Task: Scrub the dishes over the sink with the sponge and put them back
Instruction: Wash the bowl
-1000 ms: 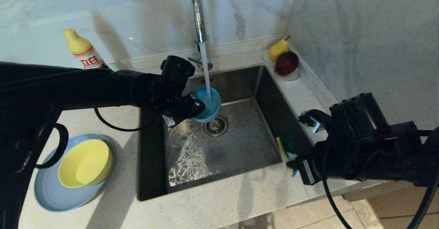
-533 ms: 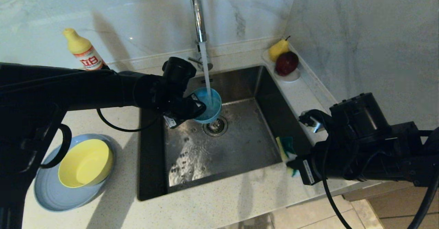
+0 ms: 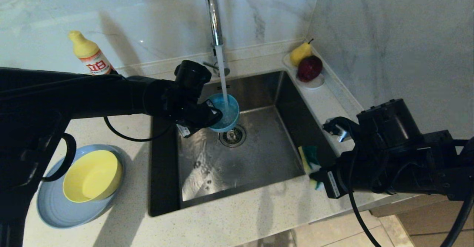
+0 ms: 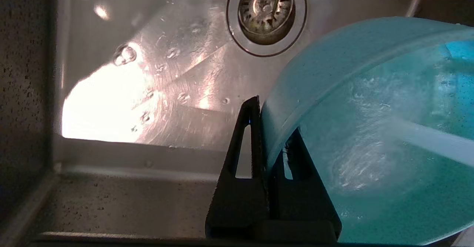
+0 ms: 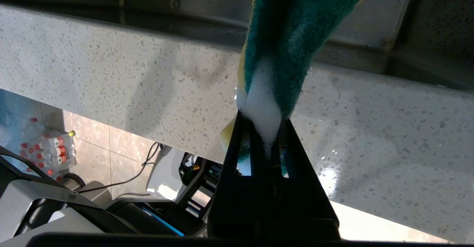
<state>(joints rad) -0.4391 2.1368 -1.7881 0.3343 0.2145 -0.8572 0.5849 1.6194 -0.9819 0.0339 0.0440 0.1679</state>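
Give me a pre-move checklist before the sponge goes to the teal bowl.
1. Left claw shut on teal bowl rim: ok.
2. Bowl held over sink, above the drain: ok.
3. Tap water running into bowl: ok.
4. Right claw shut on sponge, foam on it: ok.
5. Sponge touching bowl: not ok, it is at the sink's right edge.
6. Yellow bowl resting on plate: ok.

yellow bottle [image 3: 90, 55], red label characters read 立白
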